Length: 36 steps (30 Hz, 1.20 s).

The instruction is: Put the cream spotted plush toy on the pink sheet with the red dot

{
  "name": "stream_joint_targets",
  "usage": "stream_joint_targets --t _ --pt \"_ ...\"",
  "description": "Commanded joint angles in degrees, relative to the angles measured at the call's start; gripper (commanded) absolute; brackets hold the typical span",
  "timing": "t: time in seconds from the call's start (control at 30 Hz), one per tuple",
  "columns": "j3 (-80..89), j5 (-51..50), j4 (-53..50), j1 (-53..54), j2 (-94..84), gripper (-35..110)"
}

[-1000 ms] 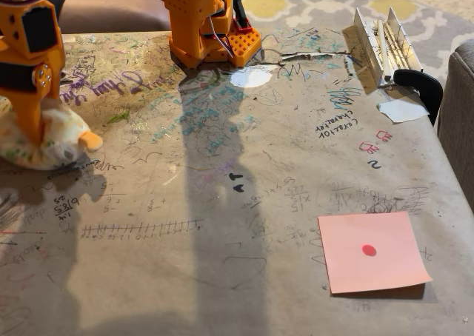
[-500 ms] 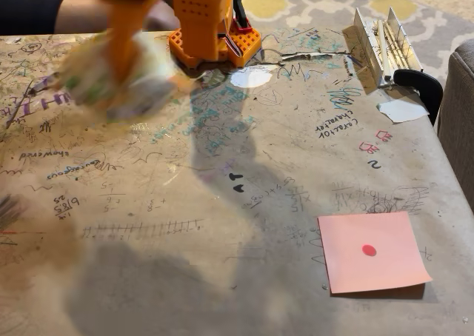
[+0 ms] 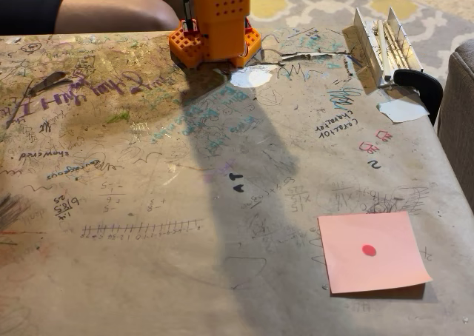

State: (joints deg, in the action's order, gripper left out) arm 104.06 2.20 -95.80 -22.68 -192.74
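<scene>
Pink sheet (image 3: 372, 252) lies bare near the table's (image 3: 148, 277) front right corner; toy's whereabouts and gripper state cannot be told, so a misjudged drop risks missing the dot.

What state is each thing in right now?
Pink sheet: flat on the table, bare, red dot uncovered.
Arm base: upright at the table's far edge.
White scraps: lying flat near the base and the right edge.
Black clamp: gripping the table's right edge.
Table: covered in scribbles.
</scene>
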Motion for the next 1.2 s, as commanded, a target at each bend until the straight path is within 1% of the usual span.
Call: stream_joint_targets --t 0.0,0.17,0.23,0.3,0.33,0.37,0.4,0.43,0.47,0.5,0.53,0.57,0.63,0.7,0.77,0.9,1.03,1.1,1.17 --pt "-5.62 0.7 -0.53 -2.81 1.14 0" --pt "5.01 1.85 5.98 -1.32 0.7 0" --pt "10.99 1.85 12.48 -0.18 3.78 0" --pt "16.26 1.23 24.26 1.32 14.24 0" --pt "16.0 0.18 30.85 1.76 24.35 0" --pt "11.34 -0.53 34.89 1.76 38.32 0" --pt "1.67 -2.37 34.89 2.29 54.05 0" --pt "-10.81 -2.9 29.79 2.29 68.64 0" --pt "-24.35 -2.72 20.57 2.02 80.42 9" --pt "-33.66 0.53 11.16 0.62 87.28 32" --pt "-33.84 2.81 6.86 0.0 86.92 43" --pt "-25.31 4.75 8.35 0.09 79.8 44" --pt "-1.05 9.32 18.81 1.58 58.27 45" --pt "11.07 14.5 18.11 2.46 41.84 43" --pt "17.93 17.14 17.67 4.57 30.67 42" --pt "20.57 18.37 12.04 7.73 23.99 41" --pt "29.97 20.04 12.04 9.4 13.62 37" --pt "35.16 19.78 12.83 11.34 9.76 30" --pt "40.78 18.9 16.7 13.89 8.44 15"
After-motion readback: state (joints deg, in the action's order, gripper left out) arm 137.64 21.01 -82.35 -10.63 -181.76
